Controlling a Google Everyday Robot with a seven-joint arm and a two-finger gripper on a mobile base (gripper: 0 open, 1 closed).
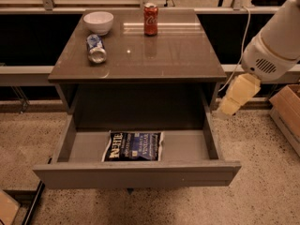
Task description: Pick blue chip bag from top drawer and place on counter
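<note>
The blue chip bag (134, 146) is lying flat in the open top drawer (136, 175), left of centre and close behind the front panel, its white lettering facing up. The end effector (236, 96) is hanging off to the right, just outside the drawer's right wall and above its level, touching nothing; whether it is apart or together I cannot tell.

The reach is probably the step in hand. The arm is needing to swing left over the drawer and come down on the bag from above, clearing the counter's (164, 55) overhanging front edge. A flat, crinkly foil bag is likely asking for a pinch across a raised fold or edge.

The glossy counter is carrying a white bowl (98, 21), a red soda can (150, 18) and a blue-and-silver can (96, 48) towards the back and left; its front half is looking suited to the placement. A cardboard box (286, 111) is sitting on the speckled floor (262, 182) at the right.
</note>
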